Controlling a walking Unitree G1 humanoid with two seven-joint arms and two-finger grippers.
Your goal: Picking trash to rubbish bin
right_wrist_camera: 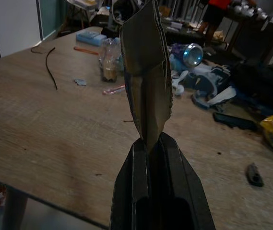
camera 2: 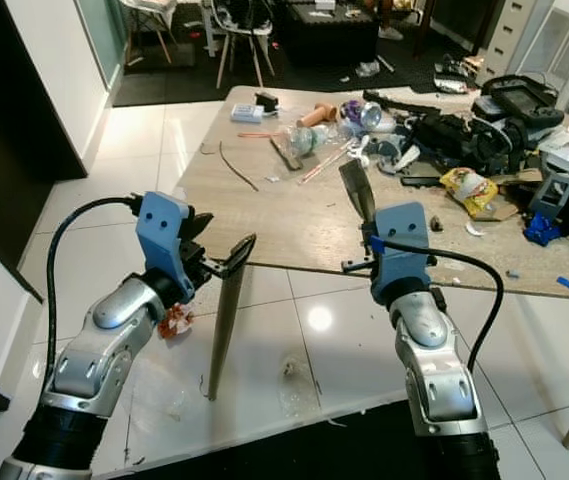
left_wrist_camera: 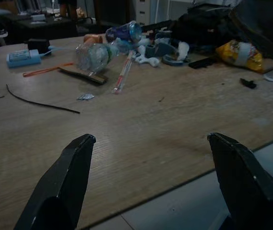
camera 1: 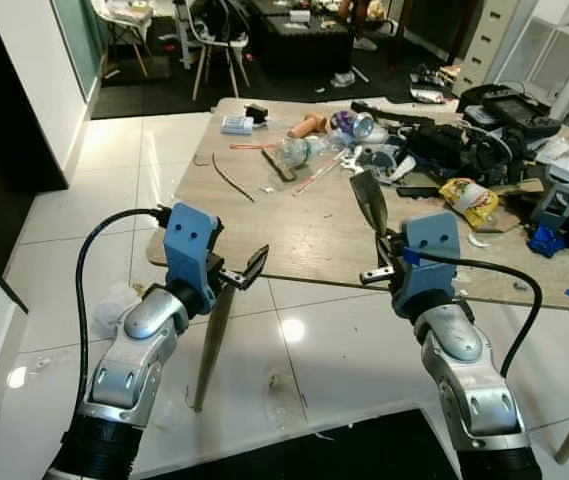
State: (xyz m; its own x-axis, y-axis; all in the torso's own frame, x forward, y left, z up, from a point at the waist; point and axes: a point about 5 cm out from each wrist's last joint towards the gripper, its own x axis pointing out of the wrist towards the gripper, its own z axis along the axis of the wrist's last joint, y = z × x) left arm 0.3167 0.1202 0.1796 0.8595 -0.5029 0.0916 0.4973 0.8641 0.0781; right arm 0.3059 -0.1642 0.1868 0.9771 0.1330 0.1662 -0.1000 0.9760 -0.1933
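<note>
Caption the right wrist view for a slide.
Right gripper shut on a flattened brown wrapper, held upright above the cluttered wooden table.

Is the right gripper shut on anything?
Yes: the right gripper is shut on a flattened wrapper, which stands upright above the table.

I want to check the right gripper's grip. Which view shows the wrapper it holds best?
The right wrist view: the flattened wrapper stands up close, pinched between the right gripper fingers. Both eye views show it smaller, as a dark strip above the wooden table.
</note>
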